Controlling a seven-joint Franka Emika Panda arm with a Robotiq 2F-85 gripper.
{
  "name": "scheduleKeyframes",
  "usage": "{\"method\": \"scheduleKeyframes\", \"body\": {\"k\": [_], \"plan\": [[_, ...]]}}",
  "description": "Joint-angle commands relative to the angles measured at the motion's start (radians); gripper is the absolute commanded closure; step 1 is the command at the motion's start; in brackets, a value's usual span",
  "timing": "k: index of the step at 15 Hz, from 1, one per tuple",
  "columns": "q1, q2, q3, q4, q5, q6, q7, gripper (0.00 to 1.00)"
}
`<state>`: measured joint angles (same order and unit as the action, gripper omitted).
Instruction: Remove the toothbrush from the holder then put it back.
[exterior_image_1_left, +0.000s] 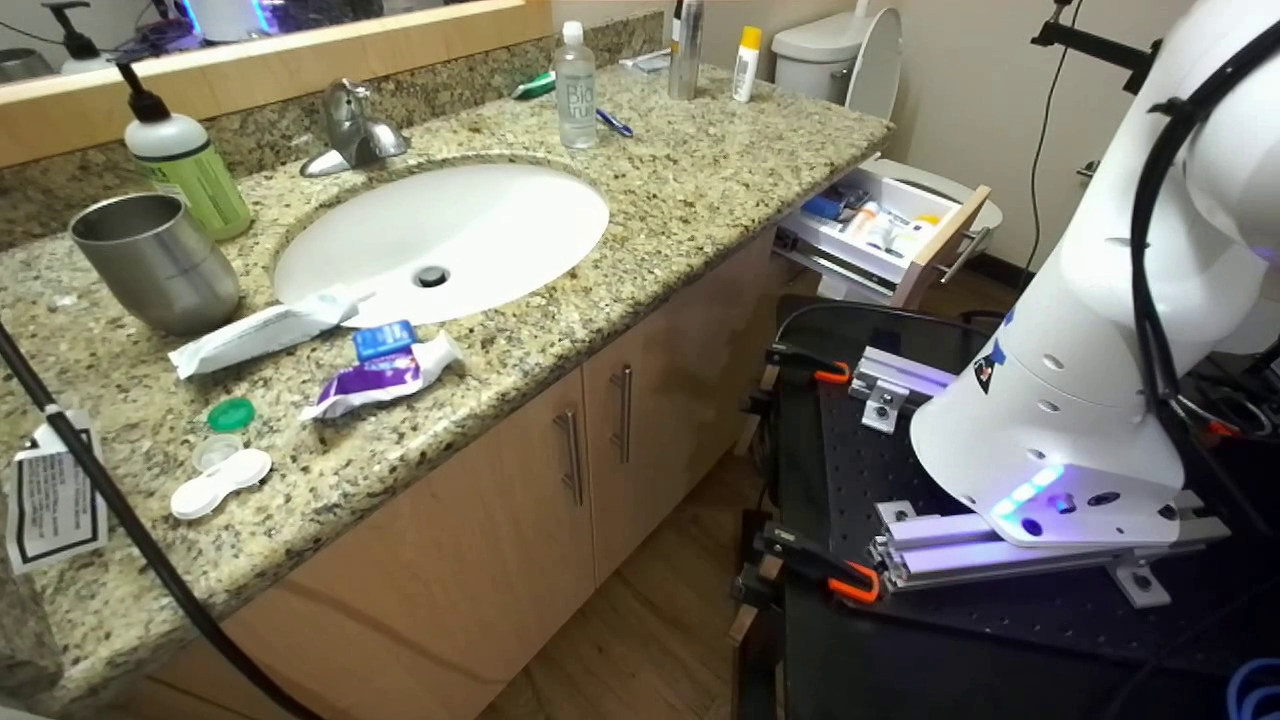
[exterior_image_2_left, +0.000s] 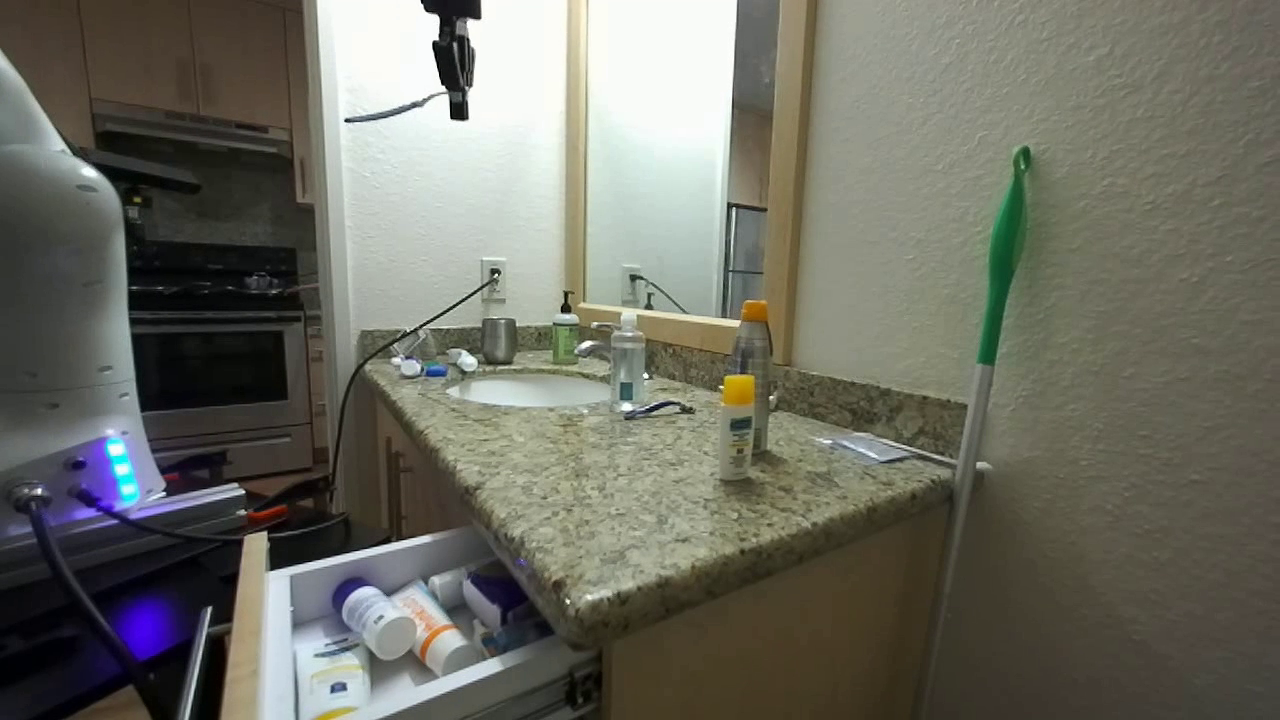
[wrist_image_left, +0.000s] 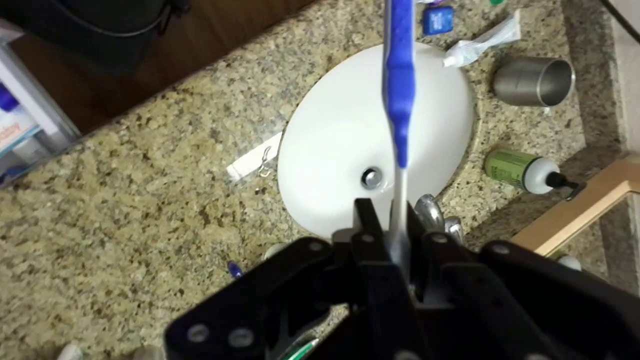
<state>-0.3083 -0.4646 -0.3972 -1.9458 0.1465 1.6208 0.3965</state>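
The toothbrush (wrist_image_left: 400, 80) has a blue handle and a pale neck. In the wrist view, my gripper (wrist_image_left: 386, 212) is shut on its neck, and the handle points away from the fingers. In an exterior view the gripper (exterior_image_2_left: 458, 95) is high above the counter, and the toothbrush (exterior_image_2_left: 395, 110) sticks out sideways. The brush head is hidden among the fingers. The steel cup, the holder, stands upright on the counter beside the sink in both exterior views (exterior_image_1_left: 155, 262) (exterior_image_2_left: 498, 341). Its open mouth shows in the wrist view (wrist_image_left: 557, 82), well apart from the gripper.
Near the cup are a green soap pump bottle (exterior_image_1_left: 195, 170), a toothpaste tube (exterior_image_1_left: 270, 330) and a purple tube (exterior_image_1_left: 375, 380). The white sink (exterior_image_1_left: 450, 230) has a faucet (exterior_image_1_left: 355, 130). A clear bottle (exterior_image_2_left: 628, 362), spray cans and an open drawer (exterior_image_2_left: 400, 550) are at the other end.
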Motion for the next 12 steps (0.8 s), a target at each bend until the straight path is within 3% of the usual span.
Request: {"method": "scheduleKeyframes", "body": {"k": [1,3,4,5,12], "plan": [[-0.044,0.009,0.013,-0.019,0.048,0.013,-0.017,0.87],[-0.043,0.01,0.012,-0.039,0.068,0.029,-0.017,0.87],[-0.042,0.01,0.015,-0.04,0.07,0.029,-0.016,0.97],[-0.065,0.038,0.045,-0.053,0.037,0.111,0.06,0.97],[-0.17,0.249,0.016,-0.22,-0.089,0.603,0.219,0.97]]}}
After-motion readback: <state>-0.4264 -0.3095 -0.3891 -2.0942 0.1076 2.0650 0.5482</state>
